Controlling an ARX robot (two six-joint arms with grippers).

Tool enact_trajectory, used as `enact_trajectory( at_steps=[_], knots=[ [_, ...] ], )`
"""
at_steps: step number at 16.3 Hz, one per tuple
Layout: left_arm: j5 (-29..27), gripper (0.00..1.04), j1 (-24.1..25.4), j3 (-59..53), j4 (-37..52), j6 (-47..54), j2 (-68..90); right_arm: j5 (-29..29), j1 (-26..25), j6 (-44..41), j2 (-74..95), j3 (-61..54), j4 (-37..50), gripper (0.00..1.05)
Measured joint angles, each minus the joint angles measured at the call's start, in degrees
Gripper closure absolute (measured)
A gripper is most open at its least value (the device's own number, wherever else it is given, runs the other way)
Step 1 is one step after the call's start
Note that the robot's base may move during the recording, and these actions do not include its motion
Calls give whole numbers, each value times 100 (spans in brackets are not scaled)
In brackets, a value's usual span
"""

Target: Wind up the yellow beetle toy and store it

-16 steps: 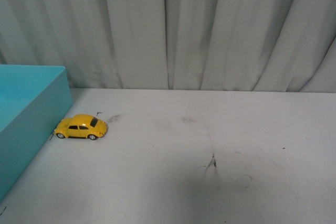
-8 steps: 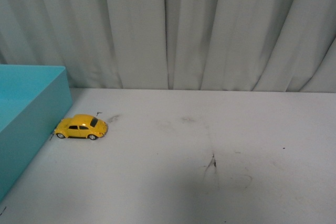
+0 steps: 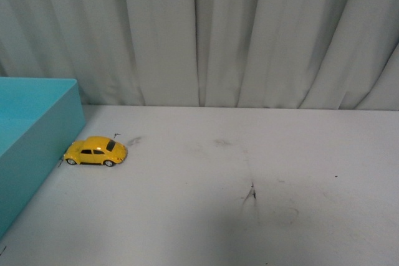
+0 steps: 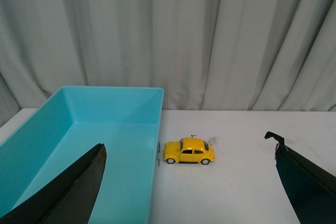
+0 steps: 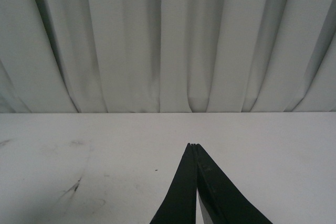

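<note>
A turquoise bin [image 3: 43, 119] stands open at the left edge of a white table [image 3: 299, 154]. In the left wrist view only the bin's own blue floor and walls [image 4: 113, 111] show inside. The yellow beetle toy [image 3: 95, 151] sits outside it, upright on its four wheels on the table, side-on to the front camera and just beside the bin's long wall; whether it touches the wall cannot be told. The left gripper [image 4: 185, 142] hangs spread wide, the toy [image 4: 189, 152] framed between its two dark fingers [image 4: 73, 187]. The right gripper [image 5: 193, 146] is pressed closed, its tips meeting with nothing between them. Dark scuff marks [image 3: 251, 194] streak the tabletop near its middle. Pale grey pleated curtains [image 3: 218, 35] close off the room behind the table.
</note>
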Motion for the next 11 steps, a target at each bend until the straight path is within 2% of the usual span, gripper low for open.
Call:
enact_trajectory(
  at_steps=[8, 9, 10, 11],
  knots=[
    [2, 7, 0, 0, 2, 0, 0, -2, 0, 2, 0, 0, -4, 19],
    [-245, 7, -116, 203, -717, -208, 177, 0, 0, 2, 2, 0, -2, 10],
    [-903, 7, -393, 634, -1569, -669, 793, 4, 0, 13, 0, 0, -7, 4],
    [-1449, 7, -490, 1207, -2232, -1443, 1845, -9, 0, 17, 2, 0, -2, 7]
  ],
)
